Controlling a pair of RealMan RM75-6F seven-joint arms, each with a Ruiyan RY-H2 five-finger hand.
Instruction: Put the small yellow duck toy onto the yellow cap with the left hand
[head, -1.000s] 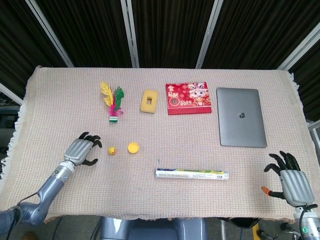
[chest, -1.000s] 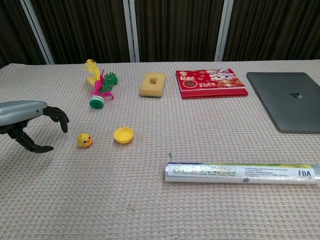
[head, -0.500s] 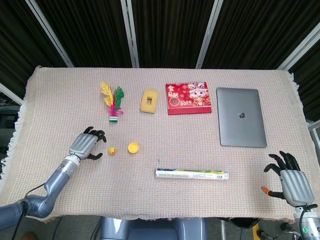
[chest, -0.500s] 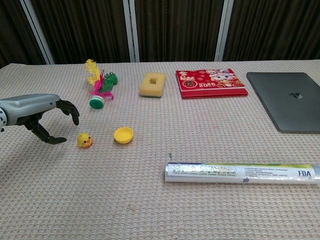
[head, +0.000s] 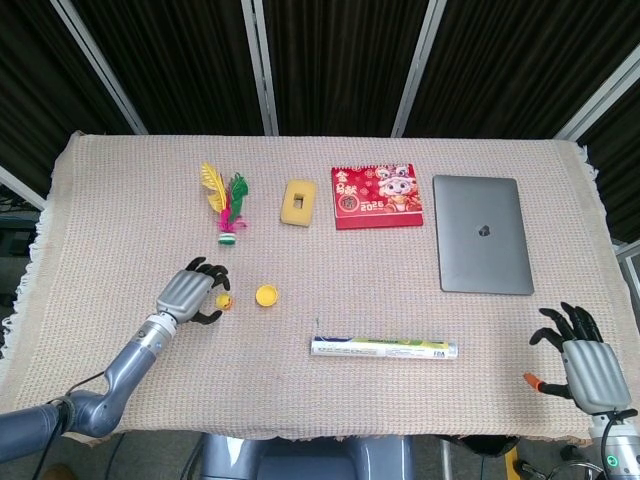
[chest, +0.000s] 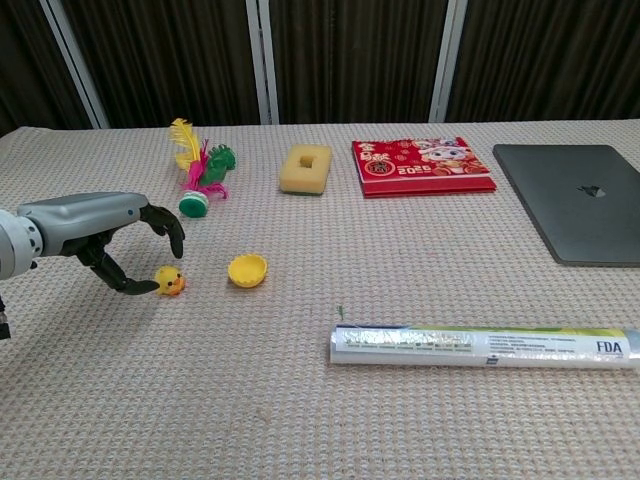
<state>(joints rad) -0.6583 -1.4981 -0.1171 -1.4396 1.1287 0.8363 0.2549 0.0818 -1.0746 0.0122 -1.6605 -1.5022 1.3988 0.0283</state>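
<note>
The small yellow duck toy (head: 225, 300) (chest: 169, 281) sits on the woven cloth, just left of the yellow cap (head: 266, 295) (chest: 247, 270), which lies with its hollow side up. My left hand (head: 190, 293) (chest: 120, 235) hovers right at the duck, fingers spread and arched over it, thumb low beside it, with nothing held. My right hand (head: 582, 354) rests open at the table's near right corner, seen only in the head view.
A rolled tube of film (head: 384, 348) (chest: 484, 345) lies near the front. At the back are a feather shuttlecock (head: 227, 204) (chest: 200, 170), a yellow sponge block (head: 298, 201) (chest: 306, 167), a red calendar (head: 377, 195) (chest: 422, 165) and a grey laptop (head: 482, 247) (chest: 575, 198).
My left hand has moved rightward across the cloth, from well left of the duck to directly around it. The duck, cap and right hand have stayed put.
</note>
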